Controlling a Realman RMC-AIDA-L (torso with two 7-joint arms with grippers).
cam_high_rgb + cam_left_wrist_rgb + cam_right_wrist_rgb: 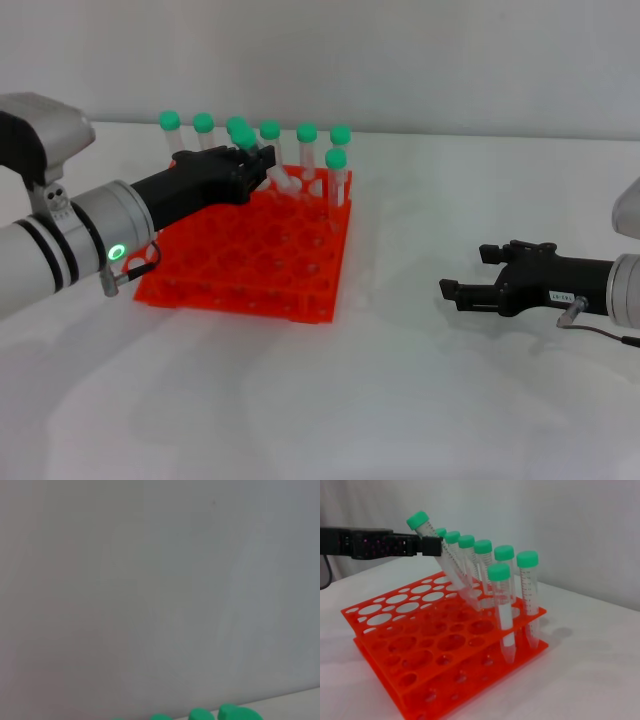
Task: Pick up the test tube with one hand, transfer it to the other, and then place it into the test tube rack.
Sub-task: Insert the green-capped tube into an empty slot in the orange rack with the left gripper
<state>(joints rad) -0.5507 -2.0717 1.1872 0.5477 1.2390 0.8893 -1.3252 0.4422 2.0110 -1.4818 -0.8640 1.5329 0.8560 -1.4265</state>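
Observation:
The orange-red test tube rack [250,262] stands left of centre on the white table; it also shows in the right wrist view [420,630]. My left gripper [256,166], on the arm with the green light ring, is over the rack's back part and shut on the test tube [283,180]. The tube is tilted, green cap up and towards the left. In the right wrist view the left gripper [429,546] holds the tube [451,562] just below its cap, with the lower end in or at a top-tier hole. My right gripper [466,272] is open and empty, low over the table at the right.
Several other green-capped tubes [306,140] stand upright in the rack's back row, and one [336,170] stands in the row in front at the right end. Their caps [240,713] show in the left wrist view before a plain wall.

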